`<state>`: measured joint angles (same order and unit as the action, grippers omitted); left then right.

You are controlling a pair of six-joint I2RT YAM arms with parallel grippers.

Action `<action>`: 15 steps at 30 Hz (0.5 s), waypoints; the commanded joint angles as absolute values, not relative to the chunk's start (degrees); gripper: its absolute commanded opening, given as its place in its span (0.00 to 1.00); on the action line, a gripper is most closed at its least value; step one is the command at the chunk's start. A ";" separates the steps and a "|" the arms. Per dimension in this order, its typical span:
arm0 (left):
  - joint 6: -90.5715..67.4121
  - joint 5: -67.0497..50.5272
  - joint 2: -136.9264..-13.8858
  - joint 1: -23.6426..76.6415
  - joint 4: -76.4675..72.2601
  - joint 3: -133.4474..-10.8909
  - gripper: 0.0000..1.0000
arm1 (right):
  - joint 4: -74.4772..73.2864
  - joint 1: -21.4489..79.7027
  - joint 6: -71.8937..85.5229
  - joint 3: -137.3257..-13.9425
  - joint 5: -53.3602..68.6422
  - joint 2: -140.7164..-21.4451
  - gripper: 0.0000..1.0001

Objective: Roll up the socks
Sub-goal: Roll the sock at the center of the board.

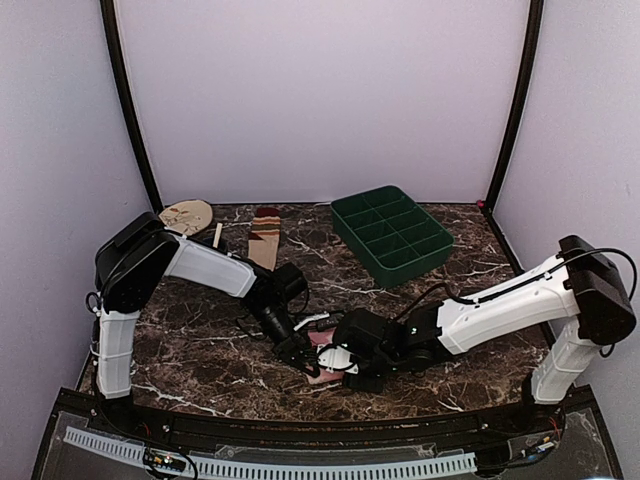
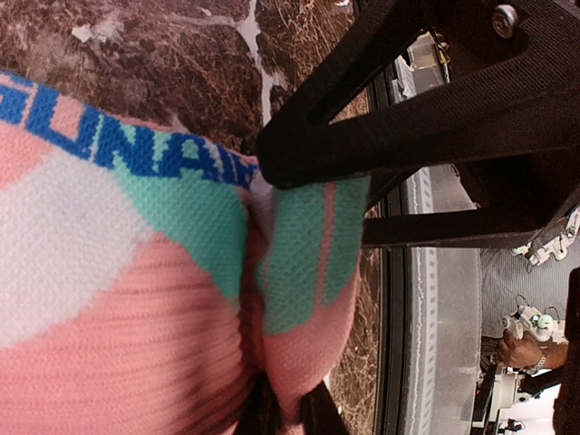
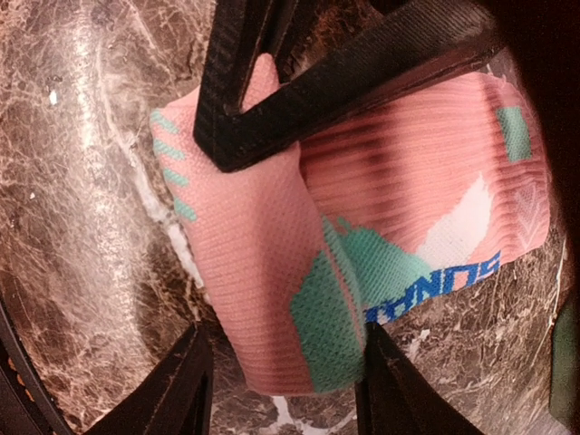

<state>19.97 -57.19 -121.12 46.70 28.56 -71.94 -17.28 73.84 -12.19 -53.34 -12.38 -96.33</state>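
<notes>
The pink sock with teal and white marks lies folded on the marble table near the front centre. In the left wrist view it fills the lower left of the frame, and my left gripper is shut on a fold of it. In the right wrist view my right gripper is open, its fingers either side of the sock's folded end. In the top view the left gripper and right gripper meet at the sock. The tan striped sock lies flat at the back left, away from both grippers.
A round beige patterned plate sits at the back left beside the tan sock. A green compartment tray stands at the back right. The table's front edge with its rail runs close to the grippers.
</notes>
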 commanded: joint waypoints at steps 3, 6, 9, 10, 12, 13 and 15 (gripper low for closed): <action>20.71 -55.89 -122.24 46.32 31.35 -72.42 0.00 | -17.56 74.58 -14.66 -55.27 -11.51 -97.67 0.49; 20.60 -55.93 -122.38 46.33 31.37 -72.50 0.00 | -17.74 74.54 -15.13 -55.72 -10.88 -98.27 0.46; 20.52 -56.06 -122.56 46.35 31.37 -72.67 0.00 | -17.88 74.59 -15.52 -56.09 -10.10 -99.06 0.42; 20.50 -56.05 -122.66 46.33 31.31 -72.75 0.00 | -17.96 74.56 -15.62 -56.32 -9.82 -99.32 0.40; 20.59 -56.07 -122.78 46.32 31.41 -72.90 0.00 | -18.08 74.54 -15.81 -56.68 -9.23 -99.78 0.38; 20.53 -56.07 -122.86 46.32 31.36 -72.93 0.00 | -18.16 74.55 -15.82 -56.84 -9.01 -99.99 0.37; 20.54 -56.08 -123.00 46.34 31.35 -73.08 0.00 | -18.30 74.53 -15.95 -57.11 -8.50 -100.28 0.35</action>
